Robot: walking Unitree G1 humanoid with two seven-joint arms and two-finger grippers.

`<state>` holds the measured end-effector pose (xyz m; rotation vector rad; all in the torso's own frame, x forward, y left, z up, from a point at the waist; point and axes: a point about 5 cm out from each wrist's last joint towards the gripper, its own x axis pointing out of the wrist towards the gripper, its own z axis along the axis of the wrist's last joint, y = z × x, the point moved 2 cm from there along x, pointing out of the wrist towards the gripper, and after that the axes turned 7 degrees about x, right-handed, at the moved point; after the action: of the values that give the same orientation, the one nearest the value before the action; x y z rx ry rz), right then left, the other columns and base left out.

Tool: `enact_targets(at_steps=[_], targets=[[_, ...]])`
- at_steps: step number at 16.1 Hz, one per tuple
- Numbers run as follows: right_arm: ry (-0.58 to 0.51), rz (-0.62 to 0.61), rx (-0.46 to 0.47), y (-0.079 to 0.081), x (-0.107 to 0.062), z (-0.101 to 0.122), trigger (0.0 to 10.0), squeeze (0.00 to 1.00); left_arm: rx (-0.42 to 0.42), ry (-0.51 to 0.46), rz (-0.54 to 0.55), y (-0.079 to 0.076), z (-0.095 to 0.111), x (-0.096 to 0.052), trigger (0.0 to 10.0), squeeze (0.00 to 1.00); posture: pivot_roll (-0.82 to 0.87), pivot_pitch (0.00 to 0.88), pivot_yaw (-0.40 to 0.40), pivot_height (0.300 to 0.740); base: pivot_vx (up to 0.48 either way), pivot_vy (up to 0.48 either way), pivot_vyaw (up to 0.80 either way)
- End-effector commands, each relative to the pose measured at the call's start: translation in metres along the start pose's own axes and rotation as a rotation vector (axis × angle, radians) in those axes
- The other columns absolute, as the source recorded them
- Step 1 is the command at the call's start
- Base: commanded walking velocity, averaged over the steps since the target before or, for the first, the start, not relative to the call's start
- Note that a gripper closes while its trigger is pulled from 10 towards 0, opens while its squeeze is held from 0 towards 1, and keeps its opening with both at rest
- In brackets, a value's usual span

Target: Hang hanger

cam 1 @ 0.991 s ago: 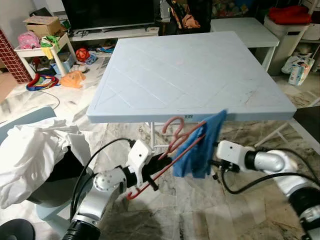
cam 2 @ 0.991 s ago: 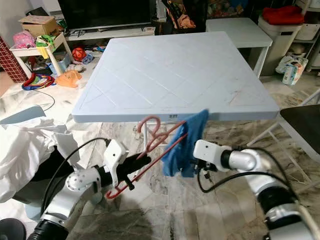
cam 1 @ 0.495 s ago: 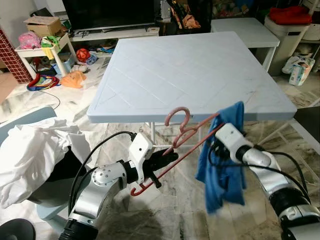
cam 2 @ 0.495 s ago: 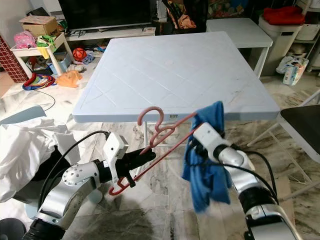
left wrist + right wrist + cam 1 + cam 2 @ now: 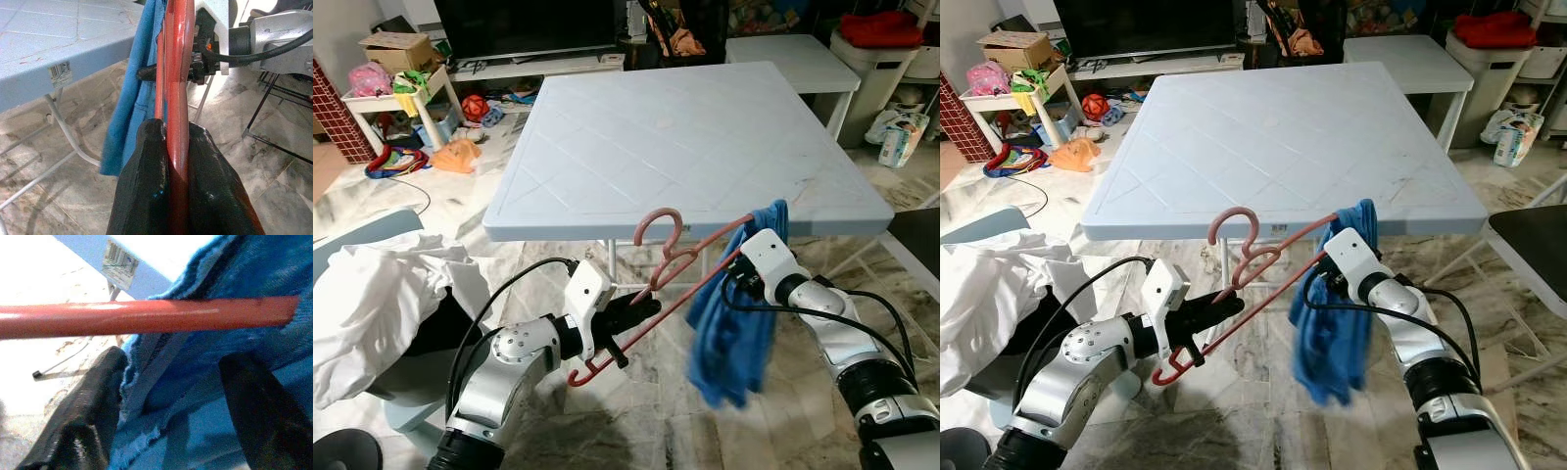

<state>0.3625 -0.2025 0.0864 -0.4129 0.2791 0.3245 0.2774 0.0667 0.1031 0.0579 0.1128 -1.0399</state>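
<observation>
A red plastic hanger [image 5: 654, 213] is held low in front of the table, hook upward, tilted from lower left to upper right. My left gripper [image 5: 639, 313] is shut on its upper left bar near the hook, its black fingers [image 5: 146, 171] pressed on either side of the red bar [image 5: 176, 73]. A blue cloth [image 5: 729, 338] drapes over the hanger's right end and hangs down limp. My right gripper [image 5: 740, 284] is at that end, open; its two fingers [image 5: 83, 421] stand wide apart with blue fabric [image 5: 254, 279] between them and the hanger bar [image 5: 146, 316] crossing just beyond.
A pale blue square table [image 5: 685, 127] stands right behind the hanger, its front edge just above it. A heap of white cloth [image 5: 382, 304] lies on a chair at left. A dark chair [image 5: 1538, 245] is at right. Toys and boxes [image 5: 401, 88] clutter the far left floor.
My right gripper rose with the blue cloth from beside the hanger's middle up to its right end. The cloth swung out and now hangs straight down. The left gripper lifted the hanger slightly.
</observation>
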Motion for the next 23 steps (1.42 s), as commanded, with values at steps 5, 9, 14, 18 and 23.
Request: enact_targets(at_steps=[5, 9, 14, 18, 23], targets=[[-0.007, -0.065, 0.09, 0.0, 0.006, 0.004, 0.0, 0.0, 0.031, -0.038, 0.009, 0.002, 0.013, -0.005, 0.0, 0.0, -0.1, 0.0, 0.065, 0.74, 0.0, 0.0, 0.0], [-0.009, -0.094, 0.143, 0.001, 0.008, 0.004, 0.0, 0.0, 0.03, -0.046, 0.006, 0.0, 0.015, -0.002, 0.0, 0.0, -0.1, 0.0, 0.065, 0.74, 0.0, 0.0, 0.0], [-0.005, -0.23, 0.248, -0.014, 0.005, -0.002, 0.0, 0.0, 0.032, -0.041, 0.01, 0.0, 0.015, -0.004, 0.0, 0.0, -0.1, 0.0, 0.067, 0.74, 0.0, 0.0, 0.0], [-0.038, -0.306, 0.307, -0.026, 0.003, 0.003, 0.0, 0.0, 0.033, -0.035, 0.031, 0.004, 0.013, -0.006, 0.0, 0.0, -0.09, 0.0, 0.07, 0.74, 0.0, 0.0, 0.0], [-0.136, -0.409, 0.32, -0.048, -0.001, 0.022, 0.0, 0.0, 0.056, -0.01, 0.113, 0.017, 0.009, -0.009, 0.0, 0.0, -0.1, 0.0, 0.058, 0.74, 0.0, 0.0, 0.0]])
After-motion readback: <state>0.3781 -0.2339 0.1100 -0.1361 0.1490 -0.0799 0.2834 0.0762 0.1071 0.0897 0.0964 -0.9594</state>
